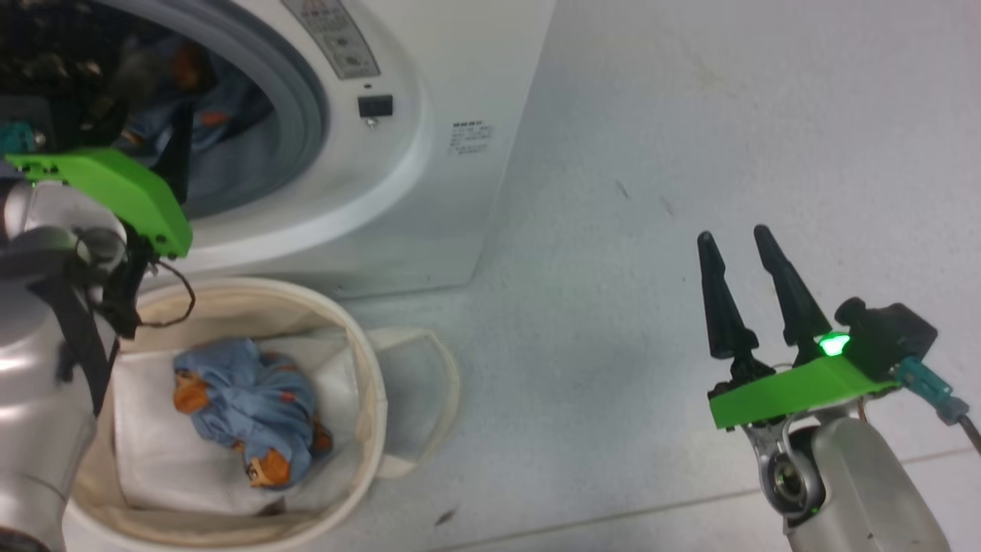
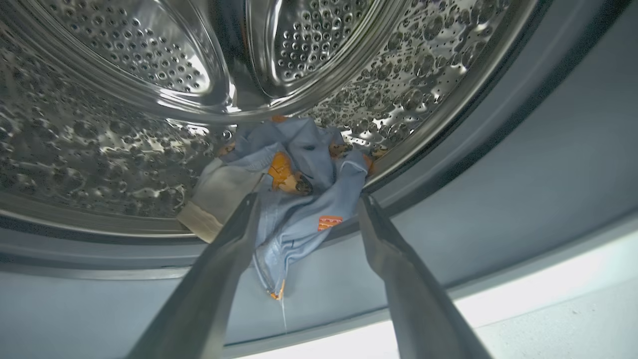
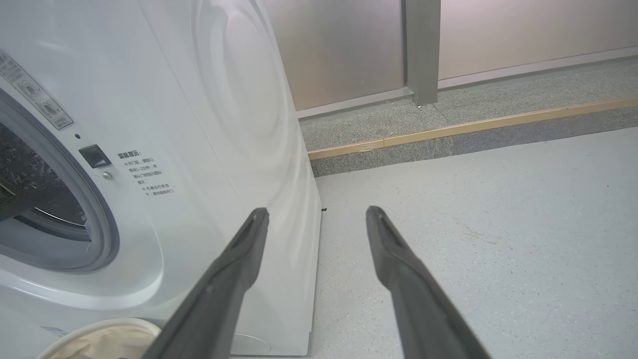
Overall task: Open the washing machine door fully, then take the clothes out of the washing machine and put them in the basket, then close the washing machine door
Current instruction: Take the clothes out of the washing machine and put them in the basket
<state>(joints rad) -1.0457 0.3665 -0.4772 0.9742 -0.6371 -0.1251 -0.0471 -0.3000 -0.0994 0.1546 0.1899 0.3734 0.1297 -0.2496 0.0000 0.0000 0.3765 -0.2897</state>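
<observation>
My left gripper (image 2: 307, 197) at the clothes (image 2: 299, 219) in the washer (image 1: 429, 153).
Fingers apart, flanking crumpled blue fabric with orange figures and a cream piece; right gripper (image 1: 732, 234), beside the washer, also apart.

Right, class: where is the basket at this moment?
In the head view the basket stands on the floor at lower left, just in front of the washing machine and below its drum mouth, with blue printed clothes lying inside it.
</observation>
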